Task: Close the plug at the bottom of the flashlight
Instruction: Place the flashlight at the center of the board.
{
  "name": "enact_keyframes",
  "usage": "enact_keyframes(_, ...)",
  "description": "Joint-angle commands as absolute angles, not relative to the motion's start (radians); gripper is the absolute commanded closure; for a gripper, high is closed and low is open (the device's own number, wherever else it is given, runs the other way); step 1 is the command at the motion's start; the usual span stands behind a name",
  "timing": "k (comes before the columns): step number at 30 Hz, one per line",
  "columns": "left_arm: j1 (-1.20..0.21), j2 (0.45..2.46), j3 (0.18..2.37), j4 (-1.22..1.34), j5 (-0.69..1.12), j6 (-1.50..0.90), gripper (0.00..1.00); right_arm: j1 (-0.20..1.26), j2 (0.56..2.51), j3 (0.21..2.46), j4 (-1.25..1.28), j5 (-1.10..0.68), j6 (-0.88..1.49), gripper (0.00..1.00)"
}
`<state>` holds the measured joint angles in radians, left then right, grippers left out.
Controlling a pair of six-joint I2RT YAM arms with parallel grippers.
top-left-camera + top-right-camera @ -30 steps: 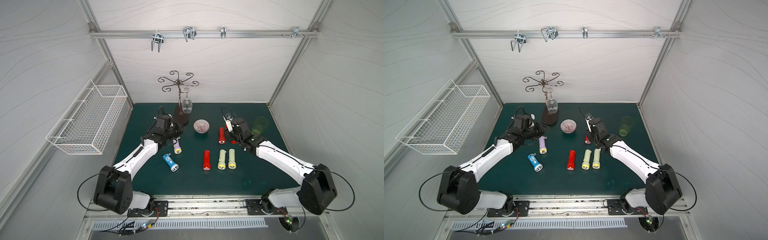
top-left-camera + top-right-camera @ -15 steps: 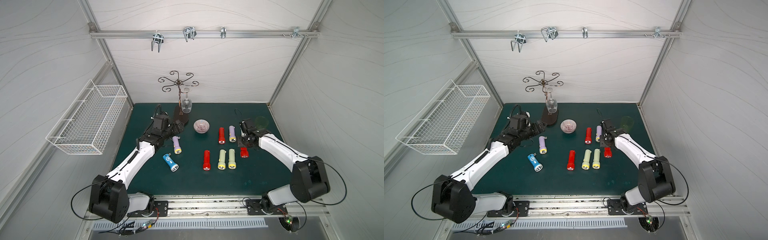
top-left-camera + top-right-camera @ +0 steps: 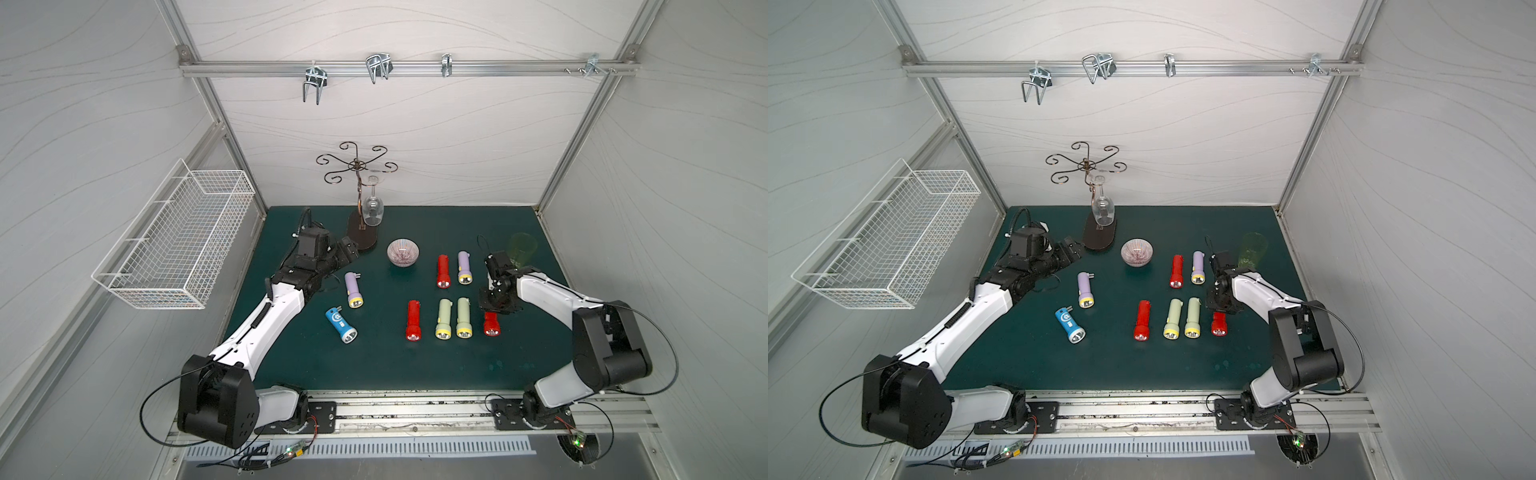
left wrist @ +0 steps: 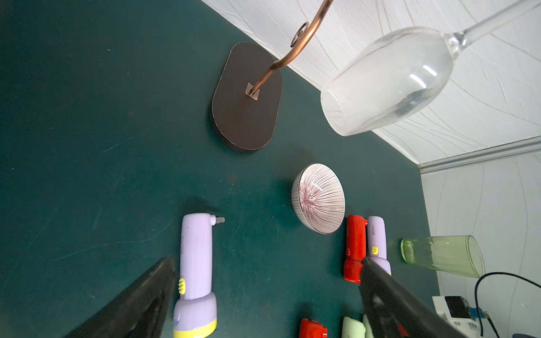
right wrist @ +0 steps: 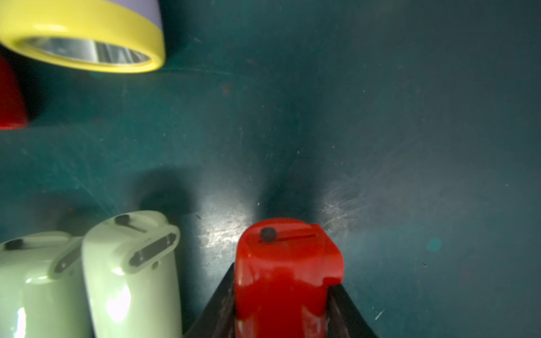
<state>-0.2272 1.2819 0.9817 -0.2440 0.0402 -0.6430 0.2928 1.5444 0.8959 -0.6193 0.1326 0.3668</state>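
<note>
A purple flashlight [image 3: 353, 289] [image 4: 196, 263] lies on the green mat, its metal plug [image 4: 218, 220] sticking out sideways from the bottom end. My left gripper [image 3: 348, 250] [image 4: 268, 263] hangs open just behind it, holding nothing. A blue flashlight [image 3: 341, 325] lies nearer the front, its plug also out. My right gripper [image 3: 496, 306] is shut on a red flashlight [image 3: 491, 325] [image 5: 288, 278] at the right end of the front row. In the right wrist view its bottom end faces the camera, with the plug folded flat.
A red [image 3: 443, 271] and a purple flashlight [image 3: 464, 267] lie in the back row; a red one [image 3: 413, 320] and two green ones [image 3: 444, 318] lie in front. A striped bowl [image 3: 402, 251], green glass [image 3: 523, 247], glass rack [image 3: 365, 235] and wall basket [image 3: 174, 245] surround them.
My left gripper has stayed just behind the purple flashlight. The right arm has carried the red flashlight from the back to the right end of the front row.
</note>
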Motion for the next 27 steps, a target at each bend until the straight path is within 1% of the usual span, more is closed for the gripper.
enact_keyframes(1,-0.219,1.263,0.999,-0.213,0.049,-0.643,0.01,0.287,1.579,0.925,-0.638,0.119,0.381,0.92)
enact_keyframes(8,-0.217,1.258,0.997,-0.216,0.043,-0.644,0.01,0.287,1.662,0.973,-0.671,0.111,0.365,0.77)
enact_keyframes(14,-0.213,1.256,0.998,-0.219,0.038,-0.647,0.01,0.287,1.661,0.977,-0.684,0.119,0.364,0.61)
enact_keyframes(17,-0.213,1.256,0.996,-0.219,0.035,-0.647,0.01,0.289,1.646,0.971,-0.685,0.123,0.365,0.56)
enact_keyframes(18,-0.213,1.257,0.995,-0.219,0.034,-0.647,0.01,0.290,1.642,0.970,-0.684,0.123,0.366,0.53)
enact_keyframes(19,-0.212,1.257,0.996,-0.219,0.034,-0.647,0.01,0.291,1.635,0.970,-0.683,0.124,0.366,0.46)
enact_keyframes(20,-0.213,1.259,0.996,-0.219,0.034,-0.646,0.01,0.291,1.629,0.971,-0.681,0.125,0.366,0.41)
enact_keyframes(23,-0.210,1.271,0.994,-0.222,0.022,-0.638,0.01,0.293,1.606,0.989,-0.681,0.113,0.368,0.38)
enact_keyframes(27,-0.211,1.291,0.995,-0.229,0.001,-0.618,0.01,0.303,1.560,1.032,-0.700,0.130,0.367,0.37)
